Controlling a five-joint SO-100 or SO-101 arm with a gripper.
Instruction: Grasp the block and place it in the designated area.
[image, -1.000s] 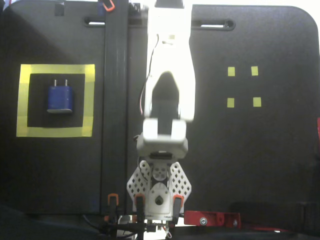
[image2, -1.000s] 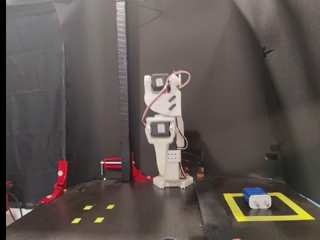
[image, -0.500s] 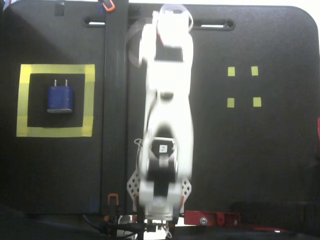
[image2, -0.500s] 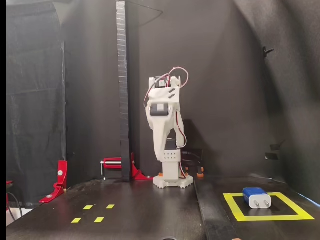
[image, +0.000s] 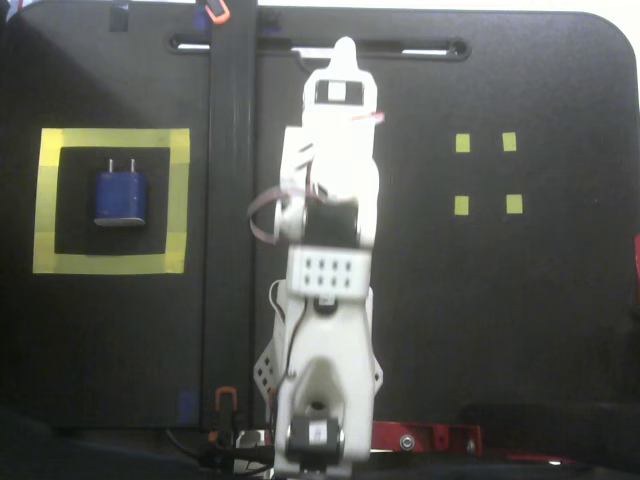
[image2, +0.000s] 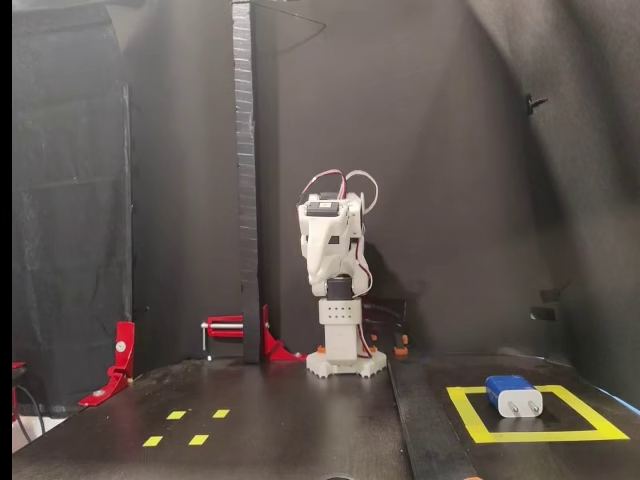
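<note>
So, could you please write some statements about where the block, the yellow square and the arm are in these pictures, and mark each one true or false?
1. The block lies inside the yellow-bordered square. True.
2. The end effector is holding the block. False: the arm is folded up over its base, well apart from the block, which lies alone on the table.
3. In the top-down fixed view, the four small yellow squares are on the opposite side of the arm from the block. True.
4. The block covers part of the yellow tape border. False: it lies wholly on the black centre, with black visible all around it.
5. The block's prongs point toward the low front camera. True.
</note>
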